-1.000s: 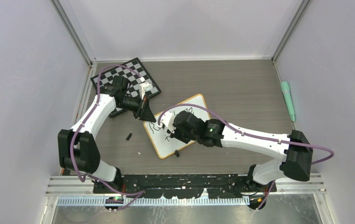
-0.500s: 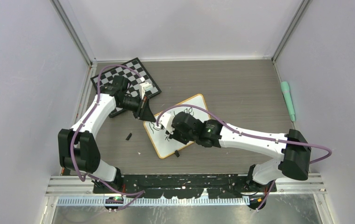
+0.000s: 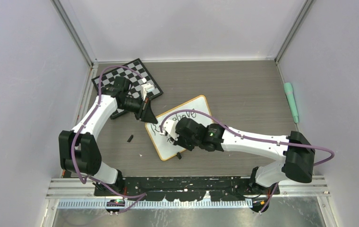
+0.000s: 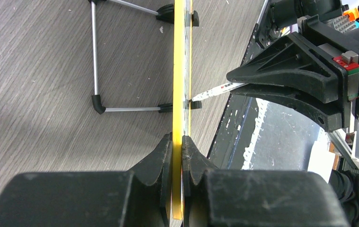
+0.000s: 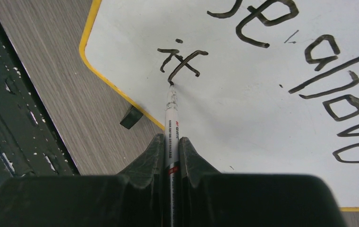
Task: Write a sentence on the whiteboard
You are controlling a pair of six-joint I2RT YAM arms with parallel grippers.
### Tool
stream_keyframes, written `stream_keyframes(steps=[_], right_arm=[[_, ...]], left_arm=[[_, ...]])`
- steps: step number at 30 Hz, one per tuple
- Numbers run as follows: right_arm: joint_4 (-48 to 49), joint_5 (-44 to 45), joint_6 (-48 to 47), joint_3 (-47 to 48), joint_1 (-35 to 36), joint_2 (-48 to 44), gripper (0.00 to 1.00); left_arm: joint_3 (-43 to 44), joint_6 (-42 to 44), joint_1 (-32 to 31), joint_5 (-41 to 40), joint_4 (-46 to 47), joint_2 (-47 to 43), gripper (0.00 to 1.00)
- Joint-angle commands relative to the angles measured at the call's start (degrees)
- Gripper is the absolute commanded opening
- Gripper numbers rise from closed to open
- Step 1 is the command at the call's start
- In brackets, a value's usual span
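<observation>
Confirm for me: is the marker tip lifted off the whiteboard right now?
No, the right wrist view shows the marker with its tip on the whiteboard, at the foot of a black stroke.

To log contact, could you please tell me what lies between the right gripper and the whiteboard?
A marker: the right gripper is shut on it and its tip touches the whiteboard, shown in the right wrist view.
</observation>
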Motion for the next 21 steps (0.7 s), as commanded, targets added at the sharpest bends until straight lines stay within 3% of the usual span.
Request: stream_keyframes(steps=[1, 21], right_arm=[[0.6, 4.3, -0.7, 0.9, -0.3, -2.7, 0.0], [-0.8, 5.8, -0.4, 0.7, -2.2, -7.6, 0.0]], left_arm=[[1.5, 1.2, -0.2, -0.8, 0.3, 0.2, 0.0], [1.8, 1.0, -0.2, -0.3, 0.1, 0.0, 0.0]])
